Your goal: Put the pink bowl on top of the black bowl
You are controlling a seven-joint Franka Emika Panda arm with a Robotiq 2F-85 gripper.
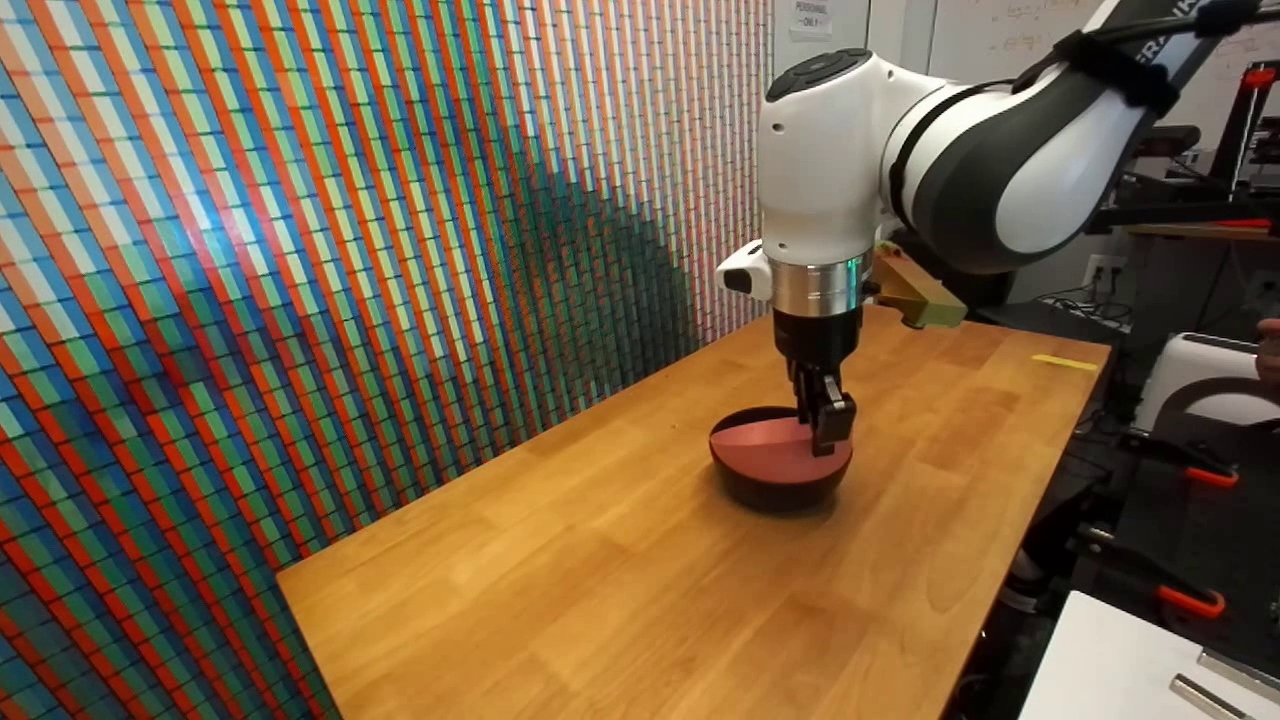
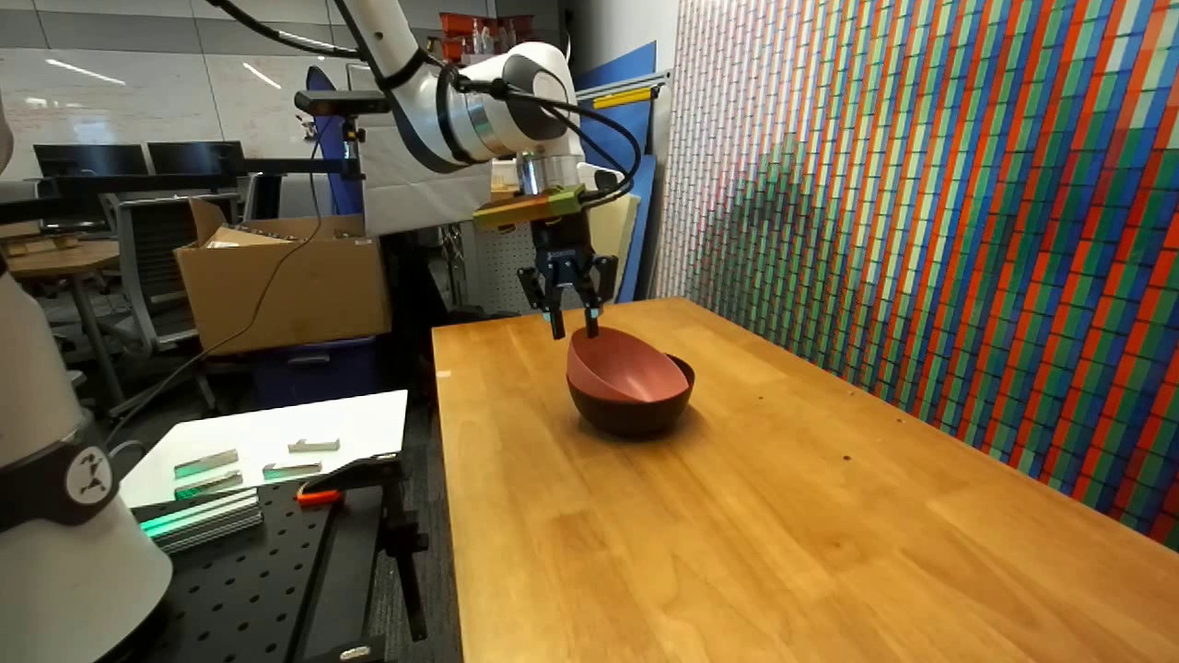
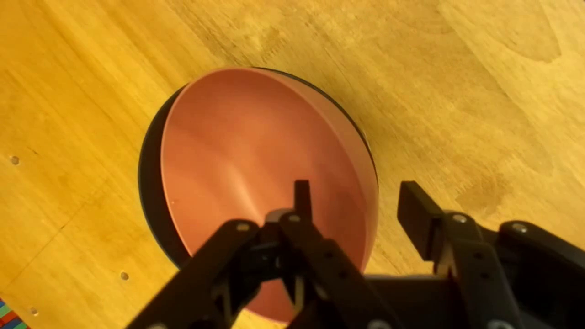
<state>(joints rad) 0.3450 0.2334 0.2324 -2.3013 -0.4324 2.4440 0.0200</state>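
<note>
The pink bowl [image 3: 228, 137], plain, smooth and round, sits tilted inside the black bowl [image 2: 636, 422], which is dark, plain and rounded with a thin rim. The pink bowl's opening points upward and leans towards the patterned wall [image 1: 330, 230]; on that side of the black bowl a crescent of dark inner surface shows, while on the opposite side the pink rim stands up above the black one. In the wrist view this slanted rim makes an oval, its long axis running roughly top to bottom, with a soft streak of light inside. Over the raised rim, above the black bowl, hangs the black, jointed gripper [image 2: 575, 330], pointing down, its two fingers partway apart with a clear gap and nothing held between them; whether a fingertip touches the rim, I cannot tell. The black bowl stands on a wooden table [image 2: 783, 552] of honey-coloured, grained planks with small dark spots. Beside the black bowl, past the table's edge, the wall carries narrow bands of orange-red, green, blue and white crossed by dark lines. A smooth white robot arm [image 1: 820, 180] rises over the black bowl. Well apart from it, away from the wall, are a white panel [image 2: 359, 419] bearing short metal pieces [image 2: 207, 463] and a cardboard box [image 2: 313, 290].
</note>
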